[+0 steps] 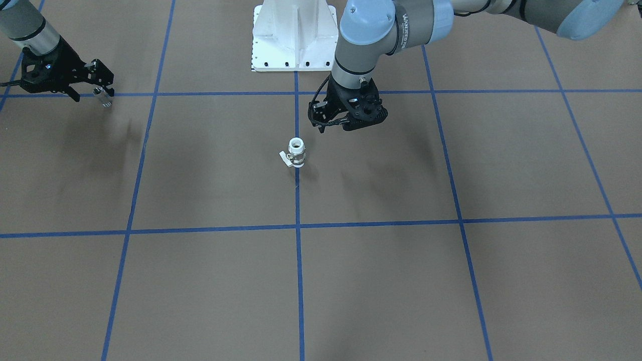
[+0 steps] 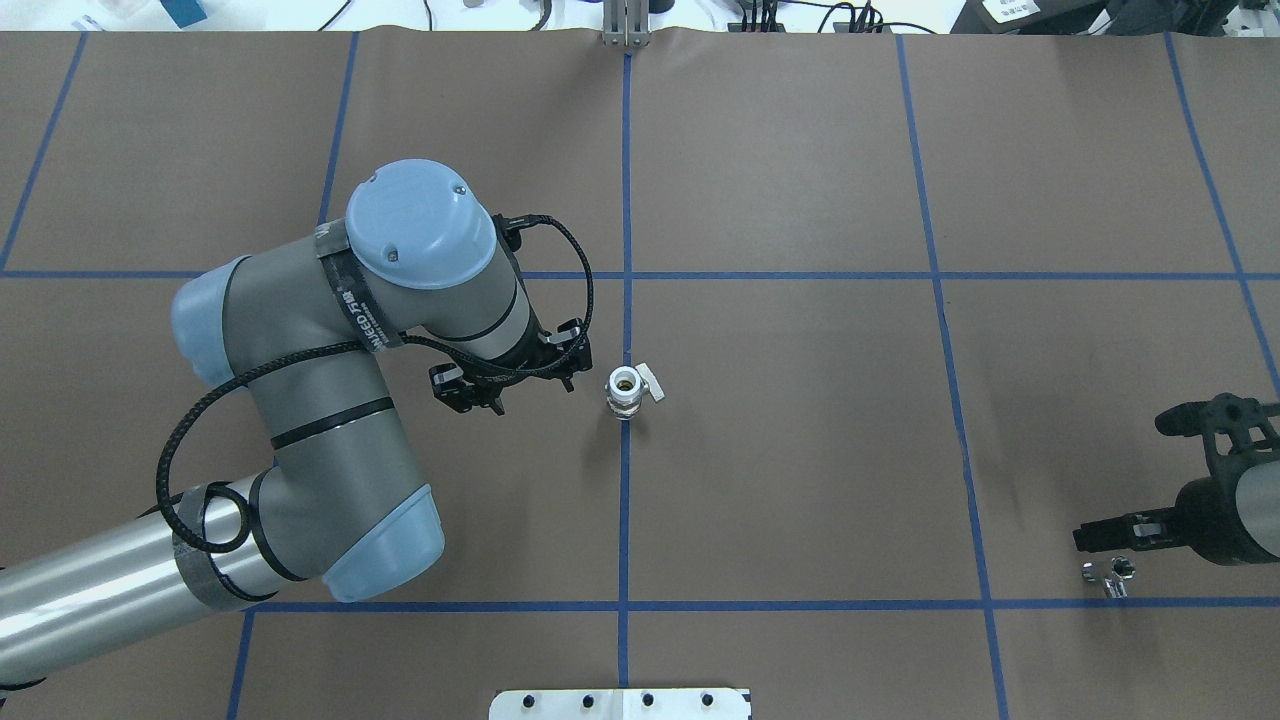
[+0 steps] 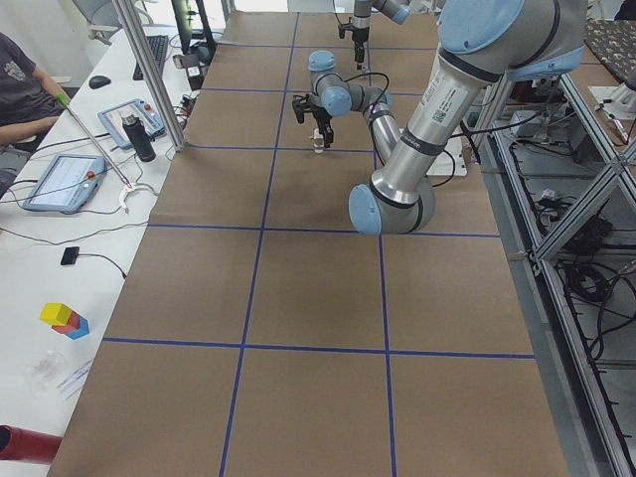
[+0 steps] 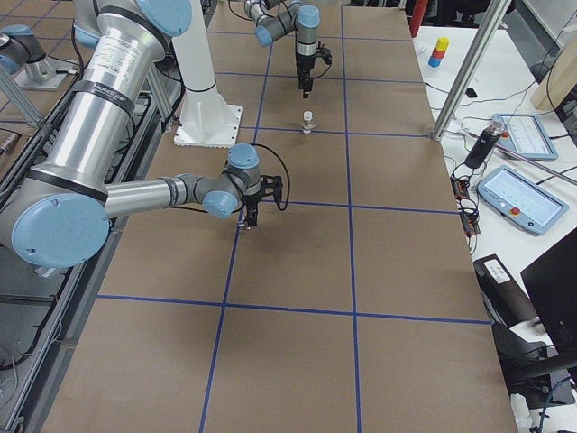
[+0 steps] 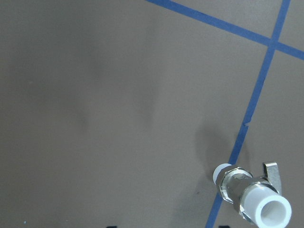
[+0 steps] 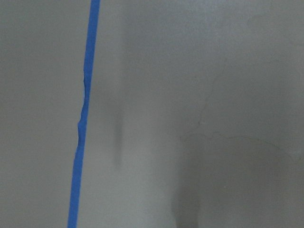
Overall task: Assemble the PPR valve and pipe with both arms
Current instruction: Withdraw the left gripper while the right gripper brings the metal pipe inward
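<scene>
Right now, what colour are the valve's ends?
White, on both ends of the valve. The left wrist view shows it best.

Brown table [image 1: 526, 165] with blue tape grid [image 1: 299, 281], white bolted pedestal [image 1: 294, 35], side-bench tablets [image 3: 62, 182], coloured blocks [image 3: 64, 319].

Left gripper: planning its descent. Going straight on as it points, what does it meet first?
The left gripper would probably meet bare table just beside the valve; depth is unclear.

Black band [image 1: 401, 24] around the left arm's [image 1: 373, 30] wrist joint, above the claw [image 1: 351, 119]: white lettering, too blurred to read reliably.
</scene>
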`<control>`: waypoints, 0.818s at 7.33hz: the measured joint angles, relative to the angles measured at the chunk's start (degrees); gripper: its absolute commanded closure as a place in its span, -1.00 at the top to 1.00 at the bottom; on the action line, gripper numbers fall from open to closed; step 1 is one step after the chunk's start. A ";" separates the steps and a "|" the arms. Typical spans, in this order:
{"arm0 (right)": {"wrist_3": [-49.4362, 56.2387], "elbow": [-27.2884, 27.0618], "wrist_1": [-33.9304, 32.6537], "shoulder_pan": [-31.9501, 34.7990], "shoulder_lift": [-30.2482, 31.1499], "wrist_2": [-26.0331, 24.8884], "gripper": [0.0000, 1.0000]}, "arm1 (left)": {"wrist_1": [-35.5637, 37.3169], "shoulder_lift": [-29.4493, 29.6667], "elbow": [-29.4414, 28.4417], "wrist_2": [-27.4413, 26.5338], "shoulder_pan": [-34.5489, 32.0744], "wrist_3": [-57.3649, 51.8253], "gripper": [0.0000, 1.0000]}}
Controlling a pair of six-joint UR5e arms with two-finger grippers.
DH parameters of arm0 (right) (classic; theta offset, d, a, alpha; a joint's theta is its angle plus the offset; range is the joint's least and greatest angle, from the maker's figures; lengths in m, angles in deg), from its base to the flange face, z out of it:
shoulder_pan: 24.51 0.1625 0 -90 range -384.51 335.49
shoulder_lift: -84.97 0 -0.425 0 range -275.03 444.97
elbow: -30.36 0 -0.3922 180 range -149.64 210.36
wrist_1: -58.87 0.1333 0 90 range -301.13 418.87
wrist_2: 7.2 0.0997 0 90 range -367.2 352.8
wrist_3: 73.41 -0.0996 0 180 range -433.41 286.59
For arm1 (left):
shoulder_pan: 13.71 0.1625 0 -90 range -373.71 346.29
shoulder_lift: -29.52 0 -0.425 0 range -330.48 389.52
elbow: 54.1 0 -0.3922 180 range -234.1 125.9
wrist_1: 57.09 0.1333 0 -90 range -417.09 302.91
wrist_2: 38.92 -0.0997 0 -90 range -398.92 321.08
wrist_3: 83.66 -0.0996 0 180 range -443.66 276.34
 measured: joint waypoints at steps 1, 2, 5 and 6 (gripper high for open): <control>-0.63 0.09 0.37 -0.64 0.41 -0.23 0.84 | 0.00 0.01 0.05 0.00 0.00 0.02 0.55; -1.45 0.22 0.50 -1.08 0.56 -0.34 0.82 | 0.00 0.03 0.10 0.00 0.04 0.06 0.55; -3.65 0.78 0.56 -2.99 0.58 -0.30 0.70 | 0.08 0.04 0.26 0.00 0.04 0.09 0.55; -4.00 1.14 0.56 -3.58 0.53 -0.40 0.58 | 0.08 0.03 0.27 0.00 0.00 0.09 0.55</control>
